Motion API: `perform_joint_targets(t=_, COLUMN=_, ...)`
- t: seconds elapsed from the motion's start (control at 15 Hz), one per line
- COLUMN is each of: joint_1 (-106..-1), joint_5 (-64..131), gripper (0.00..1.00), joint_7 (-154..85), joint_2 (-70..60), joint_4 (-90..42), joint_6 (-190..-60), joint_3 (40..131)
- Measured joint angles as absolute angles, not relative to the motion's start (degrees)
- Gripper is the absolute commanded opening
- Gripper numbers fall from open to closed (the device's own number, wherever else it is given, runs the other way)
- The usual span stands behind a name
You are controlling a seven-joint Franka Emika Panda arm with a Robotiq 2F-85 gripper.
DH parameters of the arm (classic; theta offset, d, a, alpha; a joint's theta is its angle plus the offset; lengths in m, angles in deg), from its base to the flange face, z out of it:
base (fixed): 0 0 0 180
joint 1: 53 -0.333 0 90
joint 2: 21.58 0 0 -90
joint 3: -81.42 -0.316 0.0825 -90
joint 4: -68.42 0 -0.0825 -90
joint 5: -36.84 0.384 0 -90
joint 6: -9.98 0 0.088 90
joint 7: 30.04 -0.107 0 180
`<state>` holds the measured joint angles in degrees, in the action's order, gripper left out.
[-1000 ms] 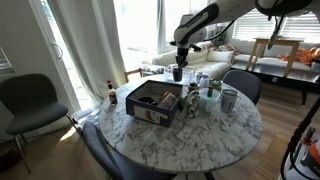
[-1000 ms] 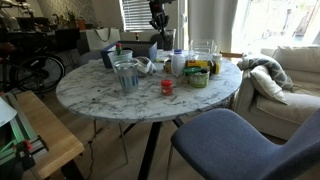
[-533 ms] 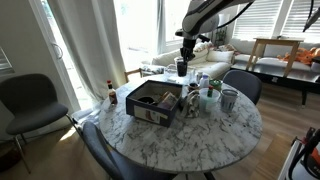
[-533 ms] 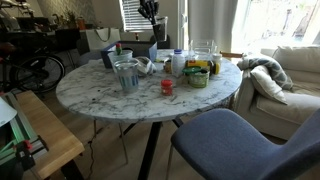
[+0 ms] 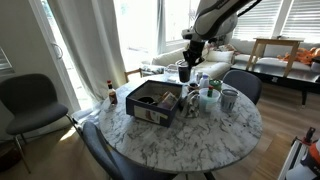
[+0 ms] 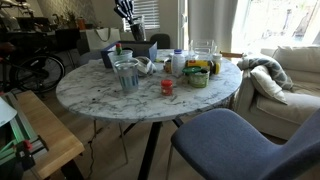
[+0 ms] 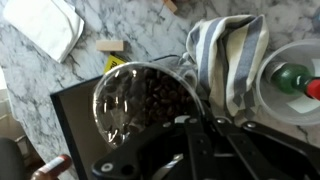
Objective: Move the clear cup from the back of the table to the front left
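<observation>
table (image 5: pixel 200 140): round, marble-look top; clutter sits along the back edge, and the front edge is barer.
dark box (image 5: pixel 152 102): open-topped, near the back-left edge. In the wrist view the carried cup is seen directly over it.
clear cup (image 5: pixel 183 73): off the table, hanging in the air above the back edge in both exterior views (image 6: pixel 137 29). The wrist view looks down through its open mouth (image 7: pixel 140 105).
tool (image 5: pixel 185 66): closed on the clear cup from above, seemingly pinching the wall at the rim. The fingers themselves are hard to make out.
handling: probably light, stiff and thin-walled. The smooth sides look slippery, and a hard squeeze could crack or eject it. The rim wall or the upper body seems the best place to hold it, with the cup kept upright.
striped cloth (image 7: pixel 225 55): bunched on the table just right of the box.
silvery-grey cup (image 5: pixel 229 100): stands near the right edge, well apart from the carried cup and easy to mistake for it.
next: judged, the cup travels over the box toward the front-left edge and is set down gently.
</observation>
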<state>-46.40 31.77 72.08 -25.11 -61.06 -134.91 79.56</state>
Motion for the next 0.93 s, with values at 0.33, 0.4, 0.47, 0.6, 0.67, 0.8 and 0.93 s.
perform_joint_targets(t=0.33, joint_1=-51.56, joint_5=37.22, gripper=0.01, joint_7=87.81, joint_2=-32.29, joint_4=-71.62, joint_6=-137.88, joint_3=81.69)
perform_joint_targets(t=0.4, joint_1=-52.77, joint_5=38.92, gripper=0.01, joint_7=91.58, joint_2=-33.39, joint_4=-73.06, joint_6=-137.87, joint_3=82.50)
perform_joint_targets(t=0.47, joint_1=-54.09, joint_5=40.79, gripper=0.01, joint_7=95.54, joint_2=-34.36, joint_4=-74.32, joint_6=-137.82, joint_3=83.43)
perform_joint_targets(t=0.6, joint_1=-56.49, joint_5=44.17, gripper=0.01, joint_7=103.29, joint_2=-35.97, joint_4=-76.13, joint_6=-136.39, joint_3=85.38)
perform_joint_targets(t=0.67, joint_1=-57.48, joint_5=45.64, gripper=0.01, joint_7=107.31, joint_2=-36.68, joint_4=-76.77, joint_6=-135.07, joint_3=86.41)
perform_joint_targets(t=0.8, joint_1=-58.78, joint_5=47.64, gripper=0.01, joint_7=114.39, joint_2=-37.85, joint_4=-77.54, joint_6=-131.64, joint_3=88.16)
perform_joint_targets(t=0.93, joint_1=-59.33, joint_5=48.37, gripper=0.01, joint_7=120.22, joint_2=-38.49, joint_4=-77.57, joint_6=-127.45, joint_3=89.37)
